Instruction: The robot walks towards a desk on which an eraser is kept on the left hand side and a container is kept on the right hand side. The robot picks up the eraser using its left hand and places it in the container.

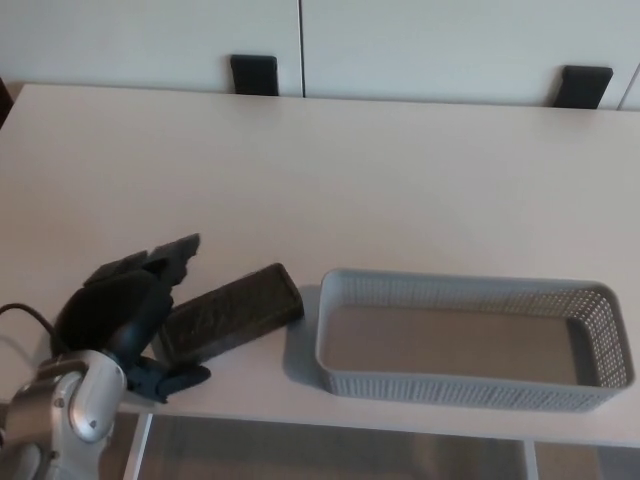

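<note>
Dark eraser [231, 310] flat on pale desk [400, 170], near front edge, just left of empty grey mesh container [470, 340]. Left hand [125, 320] at eraser's left end, fingers spread, grasping nothing. White wall panels behind.

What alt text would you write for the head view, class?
The left robot hand sits open at the left end of a dark eraser lying on a pale desk. To the eraser's right stands an empty grey mesh container.
</note>
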